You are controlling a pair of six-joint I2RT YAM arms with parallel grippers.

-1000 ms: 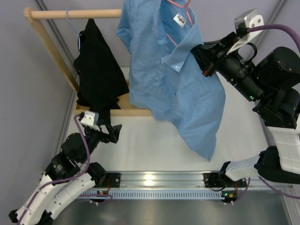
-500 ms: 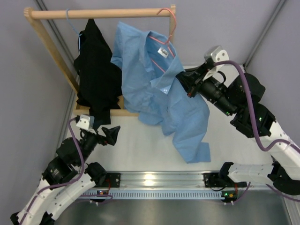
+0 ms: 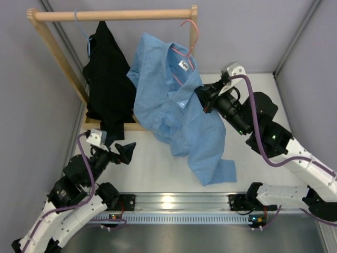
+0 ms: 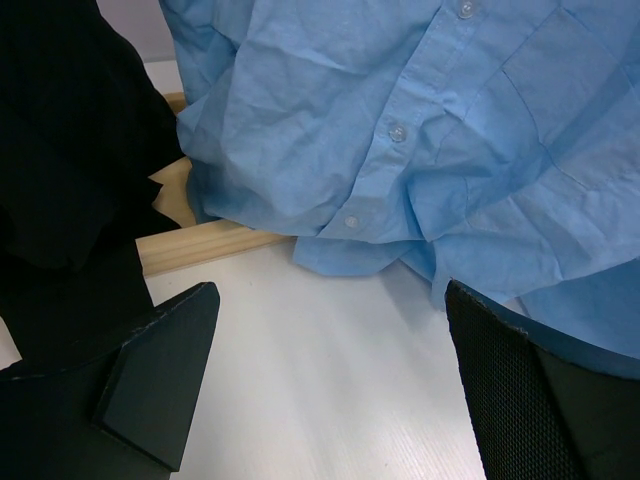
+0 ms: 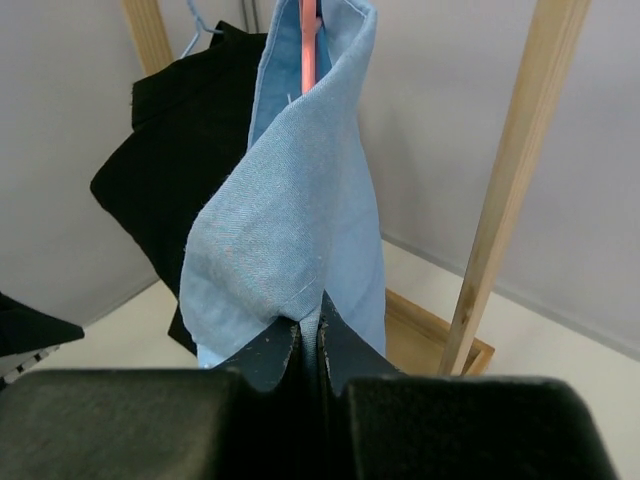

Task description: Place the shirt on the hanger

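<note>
Top external view: nearest the arm bases, the left end effector (image 3: 124,151) is held well above the left part of the white table (image 3: 158,168). Its jaws are spread wide and nothing is gripped. In the left wrist view its two dark fingers (image 4: 160,380) are seen far apart with bare table between them. Folds of the shirt (image 3: 179,116) and its button placket lie just beyond.

The light blue shirt is draped diagonally across the middle of the scene. Its lower hem is spread on the table near the centre, and its crumpled body is bunched over the wooden base bar (image 4: 210,245) of the rack.

Farther back, the right end effector (image 3: 203,103) is closed tight on the shirt at the edge of the collar. In the right wrist view a fold of blue cloth is pinched between the shut fingertips and stands up above them.

The pink hanger (image 3: 181,52) is threaded through the collar beside the small white label (image 3: 184,65). Its hook is seen just below the right end of the wooden rail (image 3: 110,15); whether it hangs on the rail cannot be told.

To the left, a black garment (image 3: 108,79) is hung from a blue hanger (image 3: 79,26) on the same rail, touching the shirt's left edge.
</note>
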